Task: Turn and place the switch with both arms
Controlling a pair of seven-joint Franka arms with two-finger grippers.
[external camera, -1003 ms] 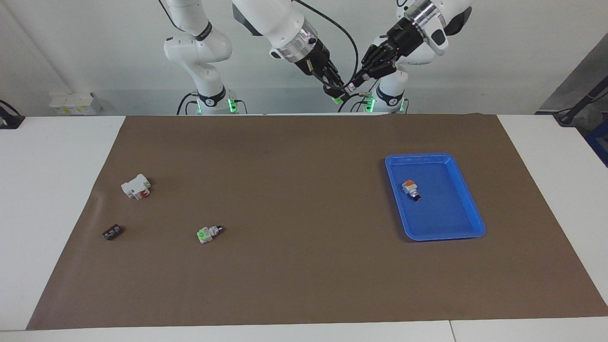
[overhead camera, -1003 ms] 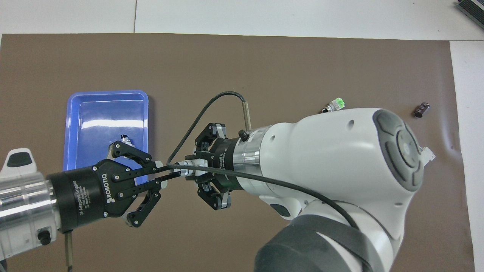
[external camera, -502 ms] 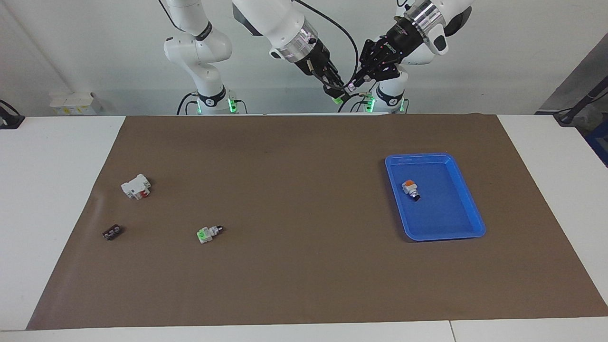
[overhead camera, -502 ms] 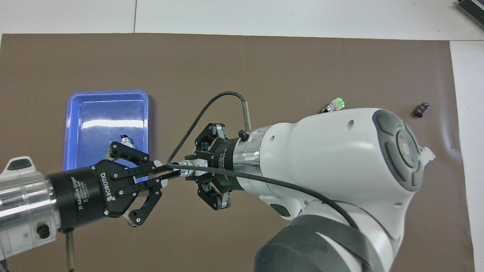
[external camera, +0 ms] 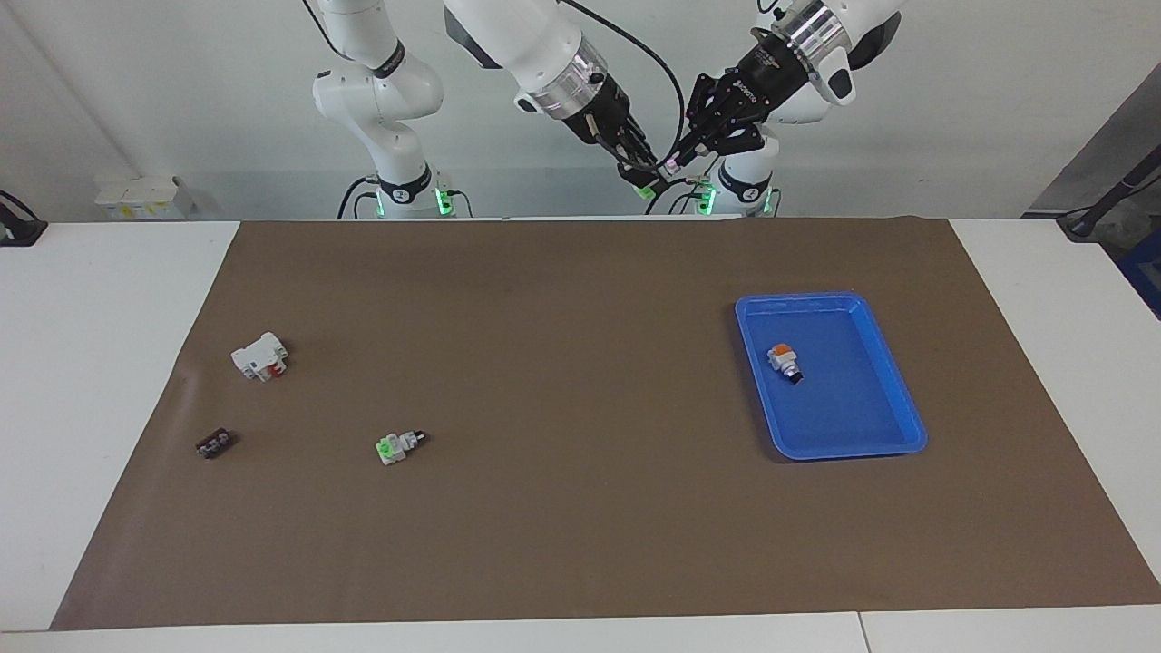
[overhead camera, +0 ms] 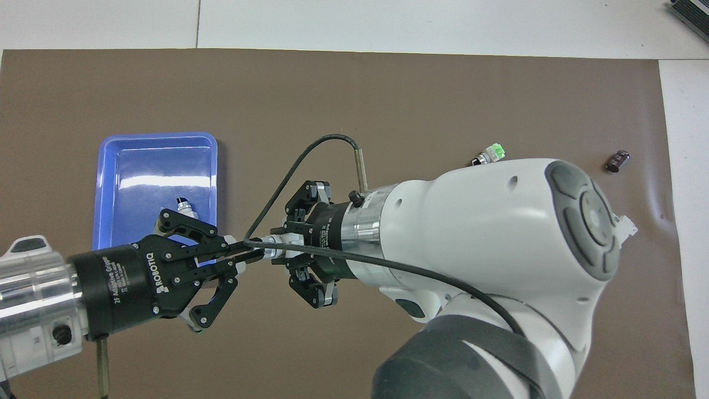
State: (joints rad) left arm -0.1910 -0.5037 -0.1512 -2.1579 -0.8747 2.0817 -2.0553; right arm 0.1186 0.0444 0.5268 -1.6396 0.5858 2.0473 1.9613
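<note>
A brown mat (external camera: 580, 508) covers the white table under our two raised arms. Our right gripper (external camera: 640, 172) is clamped on the switch (external camera: 646, 188), its pale green part showing below the fingers, high in the air over the middle of the mat. Our left gripper (external camera: 682, 156) meets it tip to tip, fingers narrowed around the switch's cylindrical end (overhead camera: 265, 254), seemingly gripping it, though the contact is hard to read. Toward the left arm's end sits the blue tray (external camera: 893, 381) holding an orange-topped switch (external camera: 783, 359). Toward the right arm's end lie a brighter green switch (external camera: 396, 445), a white block (external camera: 258, 355) and a small dark part (external camera: 213, 443).
</note>
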